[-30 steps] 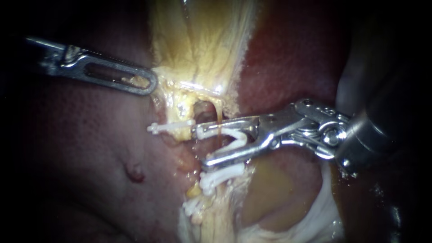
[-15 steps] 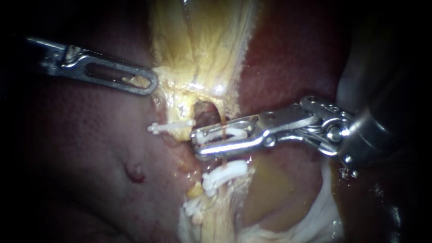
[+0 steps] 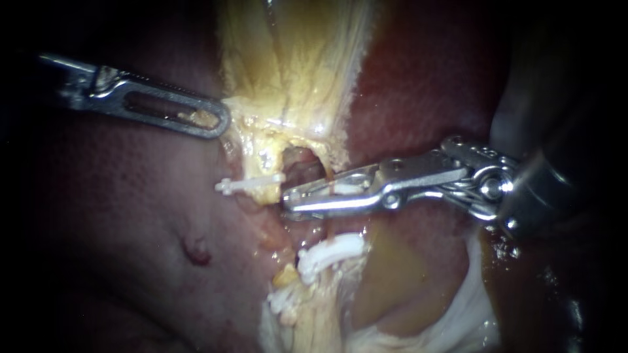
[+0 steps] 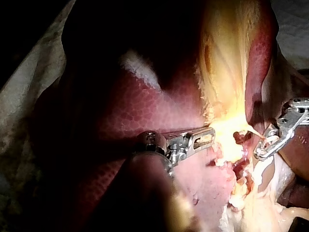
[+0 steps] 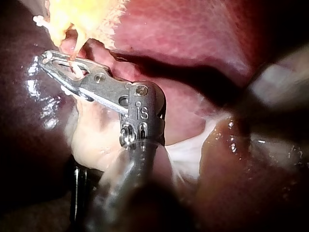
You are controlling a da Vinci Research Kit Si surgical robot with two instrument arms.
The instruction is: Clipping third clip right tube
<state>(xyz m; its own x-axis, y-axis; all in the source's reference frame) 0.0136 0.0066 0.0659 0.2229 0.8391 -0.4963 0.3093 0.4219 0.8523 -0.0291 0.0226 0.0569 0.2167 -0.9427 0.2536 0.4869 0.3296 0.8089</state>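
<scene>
Liver (image 3: 131,248), dark red and wet, fills most of the field. Down its middle runs a band of pale yellow fatty tissue (image 3: 294,59) with a small dark opening in it.

The right instrument (image 3: 289,199), silver and hinged, comes in from the right. Its jaws are clenched almost flat on a small white plastic clip (image 3: 343,188) that lies between them, just below that opening. The left instrument (image 3: 221,123), slim with slotted jaws, is clamped on the edge of the yellow tissue.

A thin tan tube (image 3: 325,173) drops from the opening and passes through the right instrument's jaws, so the clip appears to sit across it. A second white clip (image 3: 327,252) lies just below, and a third white clip (image 3: 248,185) juts out beside the jaw tips.

The tube looks soft, wet and thread-thin; I judge it would tear under any sideways pull. The clip is light and stiff, and is best held along its legs, square to the tube.
</scene>
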